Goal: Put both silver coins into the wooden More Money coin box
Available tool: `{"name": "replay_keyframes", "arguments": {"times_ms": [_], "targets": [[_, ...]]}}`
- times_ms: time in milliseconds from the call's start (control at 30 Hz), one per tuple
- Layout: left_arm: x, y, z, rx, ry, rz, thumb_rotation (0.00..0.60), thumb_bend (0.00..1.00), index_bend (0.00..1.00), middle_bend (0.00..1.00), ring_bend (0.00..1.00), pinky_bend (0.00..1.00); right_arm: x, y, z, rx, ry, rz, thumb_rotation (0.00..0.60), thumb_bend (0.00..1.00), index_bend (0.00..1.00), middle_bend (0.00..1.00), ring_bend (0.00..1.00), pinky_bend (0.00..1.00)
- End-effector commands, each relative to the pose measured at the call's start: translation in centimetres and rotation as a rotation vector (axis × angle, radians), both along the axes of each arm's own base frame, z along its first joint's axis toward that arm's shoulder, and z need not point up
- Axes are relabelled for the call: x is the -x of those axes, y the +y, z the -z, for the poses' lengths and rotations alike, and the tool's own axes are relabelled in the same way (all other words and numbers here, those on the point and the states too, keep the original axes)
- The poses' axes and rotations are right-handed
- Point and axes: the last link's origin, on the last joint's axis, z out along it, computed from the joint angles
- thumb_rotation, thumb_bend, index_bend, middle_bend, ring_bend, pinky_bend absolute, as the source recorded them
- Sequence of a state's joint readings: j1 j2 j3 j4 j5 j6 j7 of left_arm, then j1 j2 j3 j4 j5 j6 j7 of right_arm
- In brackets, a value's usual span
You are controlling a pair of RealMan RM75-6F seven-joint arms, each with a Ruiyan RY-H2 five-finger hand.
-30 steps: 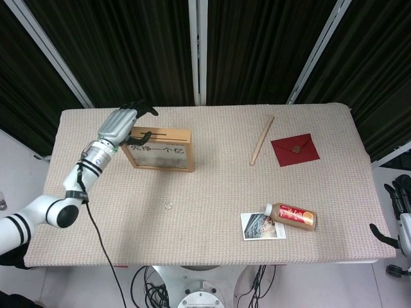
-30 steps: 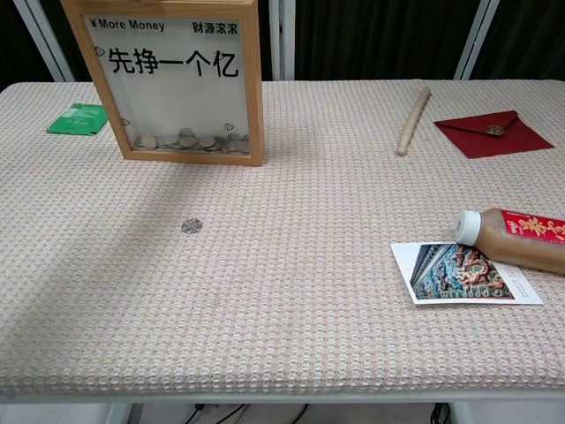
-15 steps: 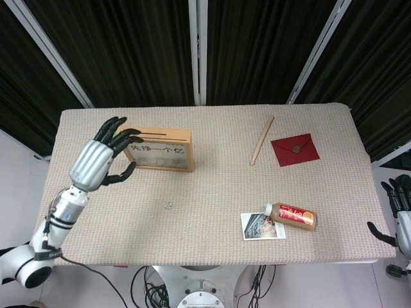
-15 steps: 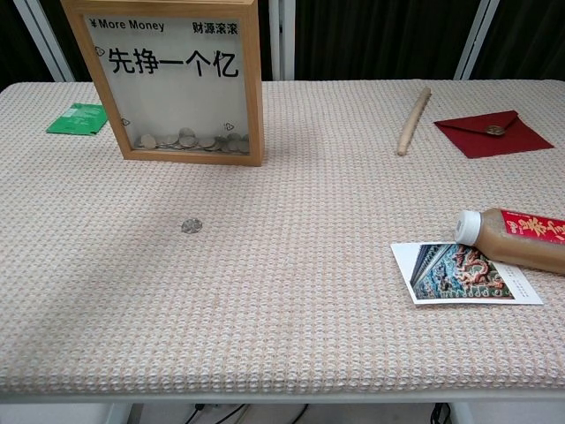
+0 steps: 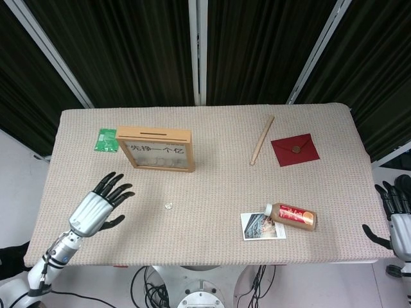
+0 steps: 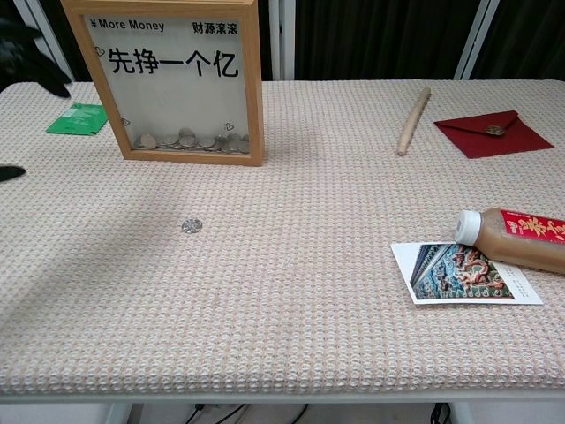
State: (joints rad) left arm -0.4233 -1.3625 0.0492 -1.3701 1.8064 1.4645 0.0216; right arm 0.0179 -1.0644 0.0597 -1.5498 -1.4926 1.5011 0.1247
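Left hand (image 5: 99,204) pulled back from the coin box (image 5: 158,149) to the near-left, fingers apart, holding nothing. One silver coin (image 5: 168,206) left on the table, near side of box. Probably next up.

A wooden stick (image 5: 261,138), red envelope (image 5: 295,149), bottle (image 5: 292,215), postcard (image 6: 465,273) and green packet (image 5: 105,140) lie about.

Beige woven tablecloth (image 6: 291,300); tan wooden coin box (image 6: 168,79); silver coin (image 6: 191,227); red envelope (image 6: 491,134); green packet (image 6: 78,118).
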Motion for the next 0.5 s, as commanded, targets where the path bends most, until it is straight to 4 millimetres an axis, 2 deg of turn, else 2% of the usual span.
{"name": "replay_keyframes", "arguments": {"times_ms": [33,167,333,500], "targets": [[0.8,-0.1,3.1,0.050,0.065,0.003,0.600,0.14,0.24,0.20,0.06,0.12,0.1,0.1,-0.1,0.001,0.000,0.008,0.600,0.18,0.00,0.00,0.00,0.00],[0.8,0.5,5.2,0.053,0.109,0.036,0.600,0.11,0.23,0.18,0.06,0.12,0.3,0.2,-0.1,-0.001,0.002,0.014,0.600,0.18,0.00,0.00,0.00,0.00],[0.8,1.6,6.8,0.042,0.108,0.041,0.600,0.11,0.22,0.11,0.00,0.11,0.6,0.2,0.1,-0.010,0.004,0.026,0.600,0.18,0.00,0.00,0.00,0.00],[0.8,2.7,7.8,0.054,0.110,0.025,0.600,0.16,0.22,0.10,0.00,0.10,0.7,-0.1,0.2,-0.008,-0.004,0.025,0.600,0.18,0.00,0.00,0.00,0.00]]}}
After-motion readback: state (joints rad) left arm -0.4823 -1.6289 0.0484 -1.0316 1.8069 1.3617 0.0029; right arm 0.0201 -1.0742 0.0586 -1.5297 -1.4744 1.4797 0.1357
